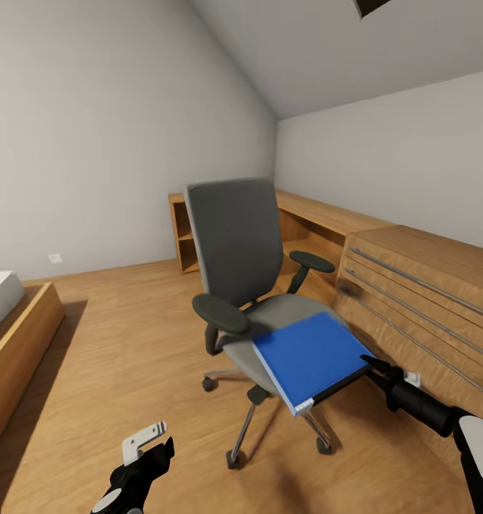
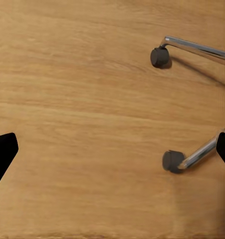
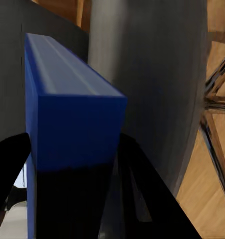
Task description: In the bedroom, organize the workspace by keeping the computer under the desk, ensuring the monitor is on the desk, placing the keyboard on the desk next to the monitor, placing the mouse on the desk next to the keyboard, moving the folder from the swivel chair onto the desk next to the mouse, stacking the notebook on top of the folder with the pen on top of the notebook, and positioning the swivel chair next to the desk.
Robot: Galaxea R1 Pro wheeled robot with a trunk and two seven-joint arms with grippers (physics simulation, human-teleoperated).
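The grey swivel chair [image 1: 234,243] stands mid-room on the wooden floor, its back toward the far wall. A bright blue folder [image 1: 309,353] hangs tilted over the front of its seat, jutting past the seat edge. My right gripper [image 1: 370,363] is shut on the folder's right edge; in the right wrist view the folder [image 3: 72,114] sits clamped between the two black fingers, with the chair's grey padding [image 3: 147,74] behind it. Low at the left, my left gripper [image 1: 156,442] is open over bare floor. Its wrist view shows two chair casters [image 2: 172,161].
A light wooden chest [image 1: 427,285] with long bar handles stands close on the right, just behind my right arm. A low wooden shelf unit [image 1: 188,235] runs along the far wall. A wooden bed frame [image 1: 13,335] lies at the left.
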